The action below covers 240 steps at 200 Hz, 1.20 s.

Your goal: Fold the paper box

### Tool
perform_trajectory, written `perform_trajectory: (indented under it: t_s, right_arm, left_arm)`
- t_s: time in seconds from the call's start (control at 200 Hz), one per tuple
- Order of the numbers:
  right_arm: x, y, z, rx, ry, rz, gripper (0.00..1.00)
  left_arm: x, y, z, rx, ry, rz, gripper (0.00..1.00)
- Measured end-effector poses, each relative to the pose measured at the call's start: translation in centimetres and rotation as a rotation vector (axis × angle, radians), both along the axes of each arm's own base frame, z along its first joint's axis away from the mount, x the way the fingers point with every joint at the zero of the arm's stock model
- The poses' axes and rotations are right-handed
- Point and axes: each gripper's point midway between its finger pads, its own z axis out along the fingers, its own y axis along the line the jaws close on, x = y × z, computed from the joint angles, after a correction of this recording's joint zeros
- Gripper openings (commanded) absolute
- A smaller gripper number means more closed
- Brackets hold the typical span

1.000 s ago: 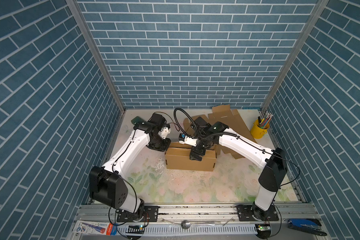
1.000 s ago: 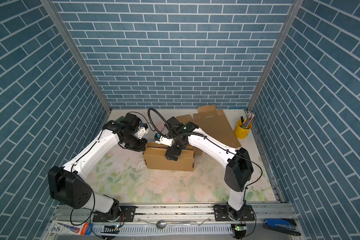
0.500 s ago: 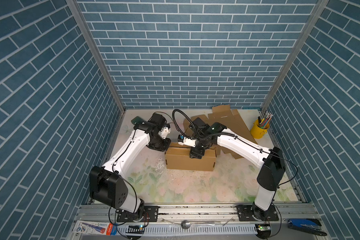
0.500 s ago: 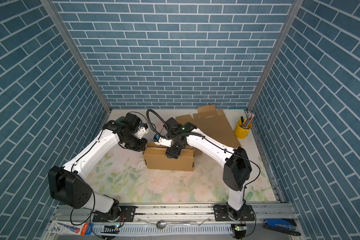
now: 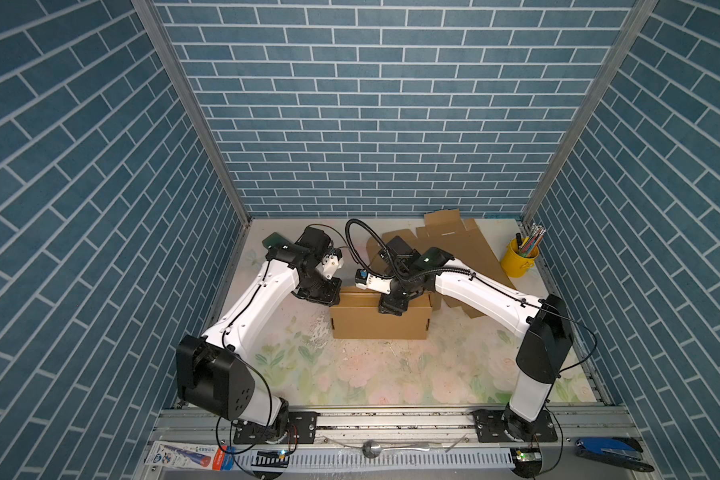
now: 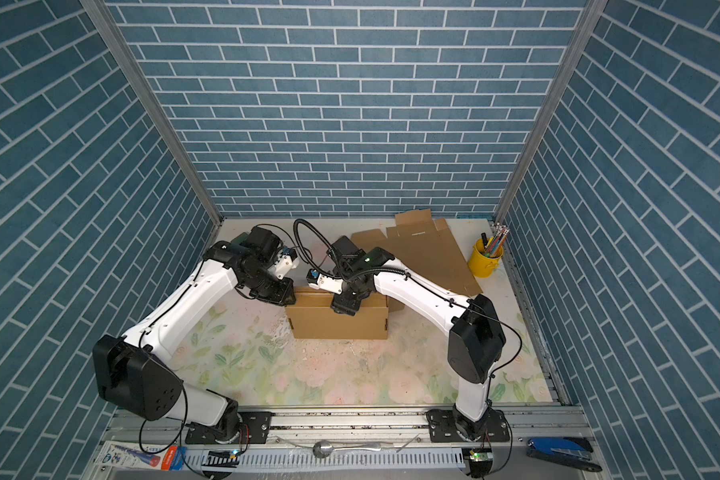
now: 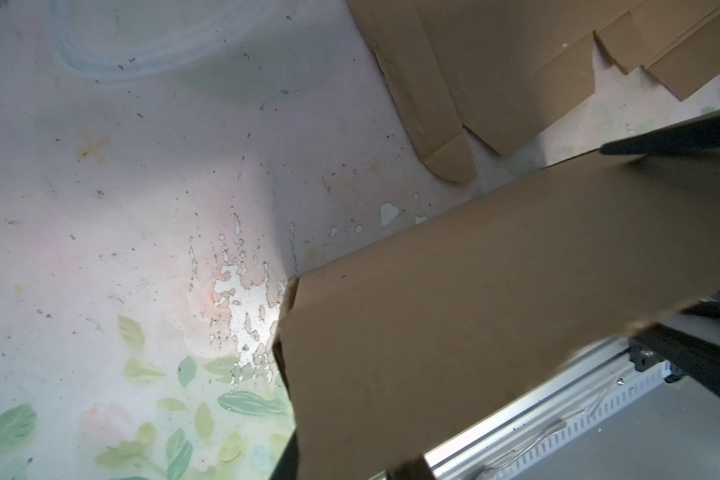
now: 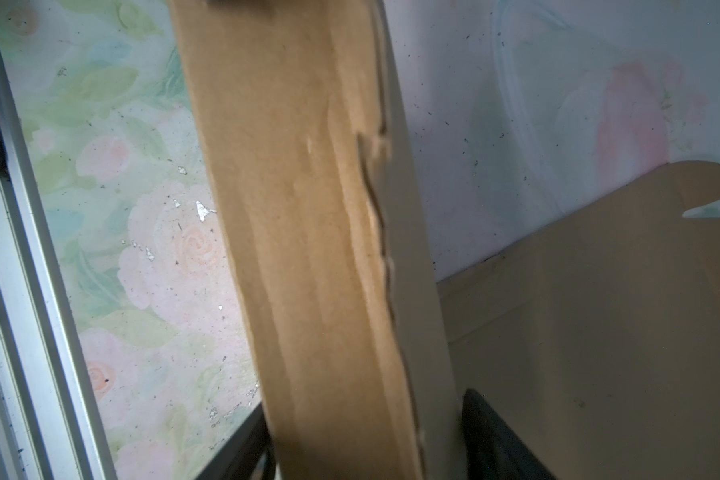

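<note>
The paper box point(image 5: 379, 326) point(image 6: 337, 326) is a brown cardboard box standing on the flowered table in both top views. My left gripper point(image 5: 323, 293) point(image 6: 277, 291) is low at its left end. In the left wrist view the left gripper point(image 7: 346, 465) has its jaws a little apart, with a box panel point(image 7: 474, 311) between them. My right gripper point(image 5: 391, 307) point(image 6: 344, 305) reaches down onto the box's top rim near the middle. In the right wrist view the right gripper point(image 8: 366, 449) is part open around a thick folded wall point(image 8: 308, 249) of the box, one dark finger on each side.
Flat cardboard sheets point(image 5: 454, 245) lie at the back right, partly under the right arm. A yellow cup of pens point(image 5: 518, 259) stands by the right wall. A dark green object point(image 5: 275, 240) lies at the back left. A spoon point(image 5: 371, 449) rests on the front rail.
The right jaws have narrowed around the box's top wall and the right wrist has shifted slightly left. The left jaws have parted from shut. The box has stayed in place.
</note>
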Motion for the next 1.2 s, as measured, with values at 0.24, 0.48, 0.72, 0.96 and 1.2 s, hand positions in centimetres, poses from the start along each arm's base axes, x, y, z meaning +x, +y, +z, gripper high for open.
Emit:
perform_trajectory:
  t_s: [0.24,0.48,0.72,0.96,1.2]
  right_arm:
    - [0.7,0.3,-0.2,0.014,-0.036,-0.011,0.68]
    - [0.8,0.3,-0.2,0.027,-0.049,-0.015,0.68]
    - [0.8,0.2,-0.2,0.031,-0.057,-0.017,0.67]
    - [0.7,0.2,-0.3,0.035,-0.051,-0.031,0.67]
    - [0.5,0.2,-0.4,0.036,-0.039,-0.051,0.72]
  left_arm:
    - [0.1,0.2,5.1,-0.194,-0.087,0.055,0.44]
    - [3.5,0.4,5.4,-0.323,-0.11,0.181,0.45]
    - [5.2,0.0,2.6,-0.339,-0.074,0.225,0.45]
    - [4.0,-0.1,-0.3,-0.354,-0.031,0.224,0.45]
    - [3.8,-0.1,-0.5,-0.375,-0.078,0.213,0.4]
